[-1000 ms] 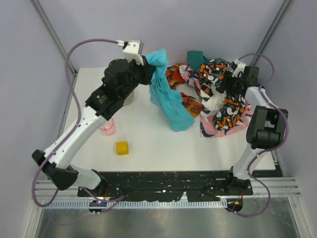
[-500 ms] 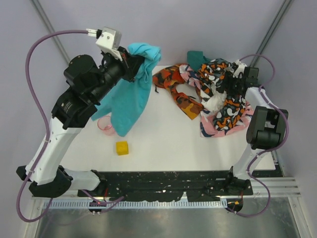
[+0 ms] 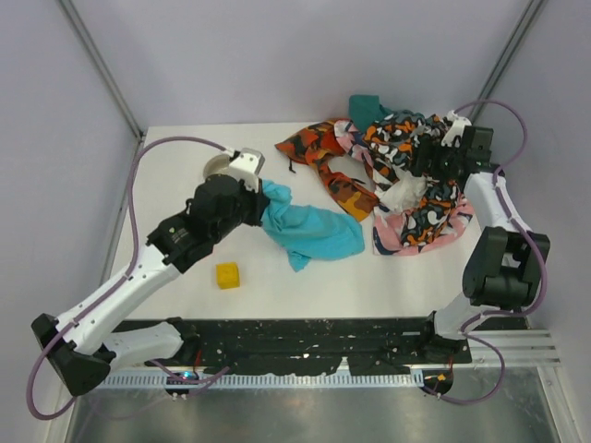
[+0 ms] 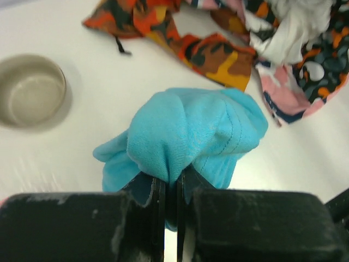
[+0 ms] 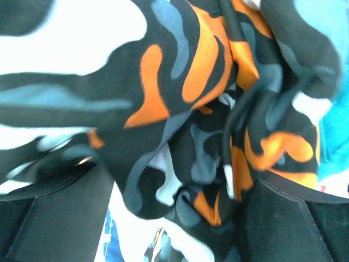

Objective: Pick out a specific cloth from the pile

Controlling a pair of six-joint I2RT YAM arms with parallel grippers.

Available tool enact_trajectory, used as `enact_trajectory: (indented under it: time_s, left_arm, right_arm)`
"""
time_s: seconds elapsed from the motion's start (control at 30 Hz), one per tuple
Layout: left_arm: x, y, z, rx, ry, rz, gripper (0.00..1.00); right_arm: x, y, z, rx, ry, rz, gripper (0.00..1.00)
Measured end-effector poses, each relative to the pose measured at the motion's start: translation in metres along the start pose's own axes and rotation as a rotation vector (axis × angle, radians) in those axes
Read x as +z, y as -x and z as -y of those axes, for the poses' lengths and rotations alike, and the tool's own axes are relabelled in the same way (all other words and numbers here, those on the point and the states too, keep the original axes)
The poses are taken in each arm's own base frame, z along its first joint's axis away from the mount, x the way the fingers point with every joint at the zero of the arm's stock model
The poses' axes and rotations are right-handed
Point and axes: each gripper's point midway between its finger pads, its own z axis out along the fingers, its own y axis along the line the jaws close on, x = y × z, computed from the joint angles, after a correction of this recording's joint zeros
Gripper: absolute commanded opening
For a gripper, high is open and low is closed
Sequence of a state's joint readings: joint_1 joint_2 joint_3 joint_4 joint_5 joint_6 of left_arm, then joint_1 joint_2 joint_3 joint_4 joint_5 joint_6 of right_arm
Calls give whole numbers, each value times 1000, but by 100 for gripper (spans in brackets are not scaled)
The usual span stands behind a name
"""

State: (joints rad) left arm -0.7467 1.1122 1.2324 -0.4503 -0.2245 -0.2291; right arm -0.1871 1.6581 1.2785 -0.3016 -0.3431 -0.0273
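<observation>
The turquoise-blue cloth (image 3: 312, 231) lies bunched on the white table, left of the pile and apart from it. My left gripper (image 3: 262, 197) is shut on its left end; in the left wrist view the closed fingers (image 4: 170, 188) pinch a fold of the cloth (image 4: 185, 134). The pile (image 3: 416, 185) of black-orange-white, pink and white fabrics sits at the back right. My right gripper (image 3: 432, 159) is pressed into it. In the right wrist view its fingers stand wide apart (image 5: 174, 185) with black-orange-white cloth (image 5: 185, 98) bunched between them.
A red-orange patterned cloth (image 3: 325, 157) stretches from the pile toward the table's middle, also in the left wrist view (image 4: 174, 33). A dark teal-green piece (image 3: 367, 106) lies behind the pile. A beige cup (image 3: 216, 166) (image 4: 31, 90) stands beside my left arm. A yellow cube (image 3: 227, 275) sits near the front.
My left arm swung the turquoise cloth up and to the left, clear of the pile, then came down; the cloth now rests on the table. The right gripper stayed in the pile.
</observation>
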Motion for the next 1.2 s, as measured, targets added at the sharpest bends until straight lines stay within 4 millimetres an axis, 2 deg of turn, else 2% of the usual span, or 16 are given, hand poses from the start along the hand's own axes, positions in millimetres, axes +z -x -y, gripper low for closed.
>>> enact_trajectory:
  time_s: [0.07,0.13,0.17,0.2,0.3,0.37,0.43,0.47,0.53,0.63,0.7,0.8,0.9,1.0,1.13,1.2]
  left_arm:
    - [0,-36,-2,-15,2,-65,0]
    - [3,-52,0,-35,-4,-100,1]
    - [6,-54,2,-50,-6,-105,17]
    - [11,-56,5,-60,-14,-107,49]
    - [36,-68,19,-87,-48,-132,99]
    - [58,-90,30,-92,-61,-193,100]
    - [72,-120,39,-82,-60,-279,100]
    - [74,-138,43,-59,-52,-333,100]
    - [69,-154,47,-20,-38,-384,100]
    - [48,-144,50,7,-25,-358,100]
    - [24,-115,43,-14,-23,-255,100]
    - [-25,-73,18,-98,10,-66,100]
    - [-72,-58,-15,-208,66,78,100]
    - [-100,-74,-38,-292,122,102,100]
    - [-110,-132,-60,-332,206,2,100]
    - [-114,-157,-68,-336,241,-46,100]
  right_arm:
    - [-17,9,-4,-10,-13,28,97]
    - [-36,22,-9,-22,-26,74,95]
    - [-46,28,-11,-29,-32,99,95]
    - [-57,35,-14,-35,-38,128,95]
    - [-81,49,-21,-50,-52,186,95]
    - [-97,52,-23,-35,-72,205,95]
    - [-109,49,-25,-4,-92,201,95]
    - [-116,48,-26,17,-102,196,95]
    - [-129,44,-29,59,-116,189,95]
    - [-147,40,-34,110,-133,192,95]
    - [-162,37,-37,145,-151,206,95]
    - [-184,28,-41,159,-164,245,95]
    - [-194,4,-43,177,-180,247,95]
    - [-194,-27,-39,203,-203,225,95]
    - [-186,-61,-34,236,-225,181,95]
    - [-183,-70,-33,245,-229,169,95]
